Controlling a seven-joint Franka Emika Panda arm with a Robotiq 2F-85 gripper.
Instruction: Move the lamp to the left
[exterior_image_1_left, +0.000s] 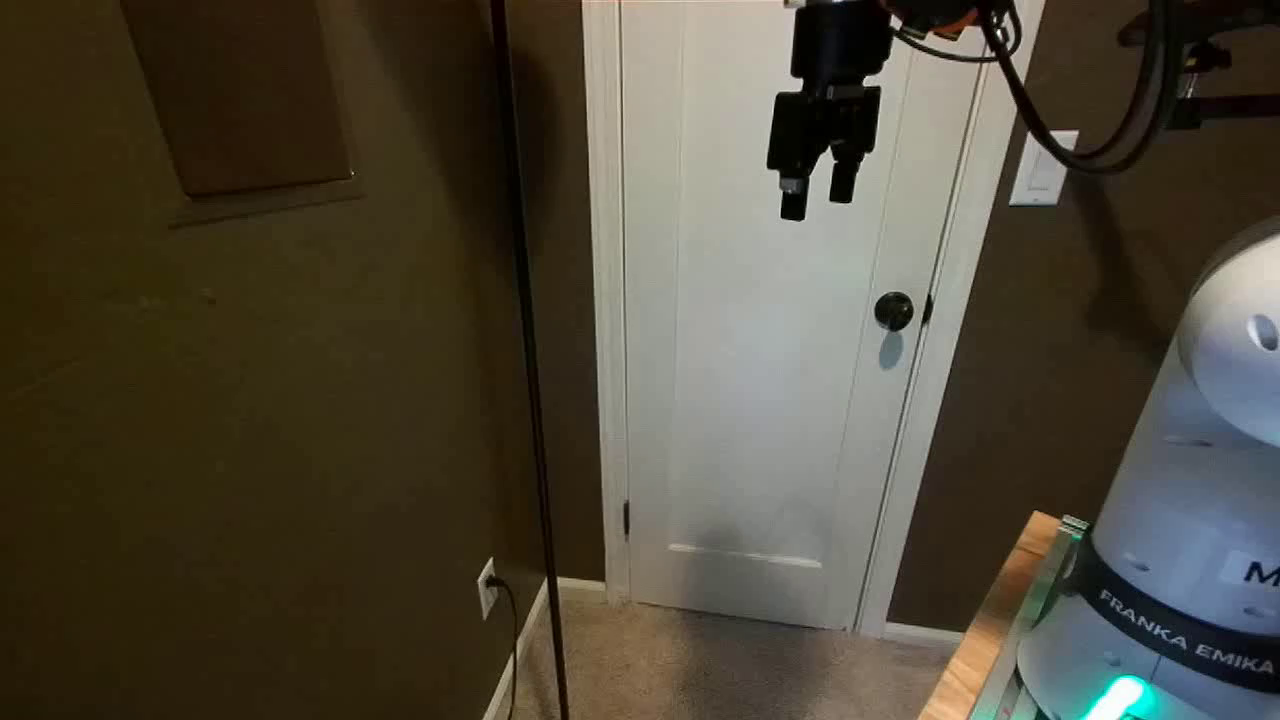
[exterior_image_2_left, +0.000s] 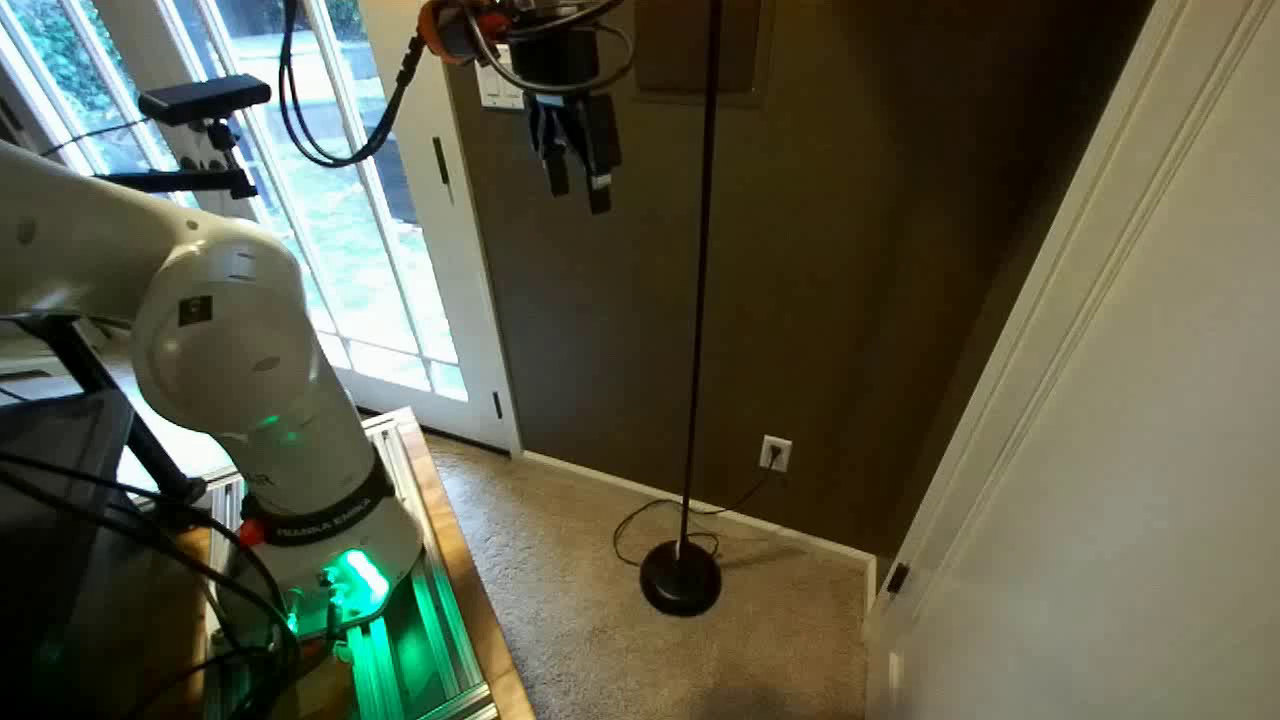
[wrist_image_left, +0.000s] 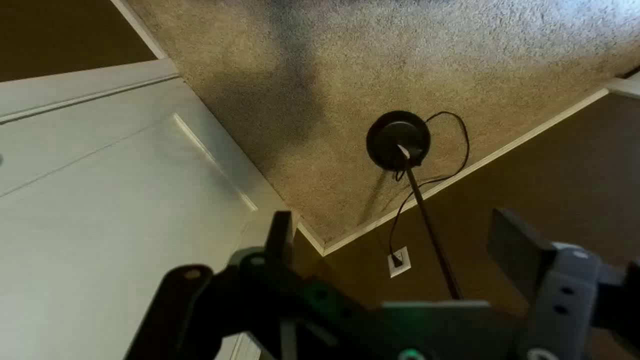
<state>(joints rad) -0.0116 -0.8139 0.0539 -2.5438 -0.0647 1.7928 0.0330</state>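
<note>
Lamp (exterior_image_2_left: 700, 290) | upright on carpet (exterior_image_2_left: 560, 550) | arm (exterior_image_2_left: 235, 335) bent | claw (exterior_image_1_left: 818, 205) pointing down (jaws apart)

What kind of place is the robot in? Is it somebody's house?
Probably a room in somebody's home, though it might be a small office. There's beige carpet, a white door with a round knob, and a tall, thin floor lamp whose top is out of view.

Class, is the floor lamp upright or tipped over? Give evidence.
Upright: the lamp's pole rises from its base, flat on the carpet.
</note>
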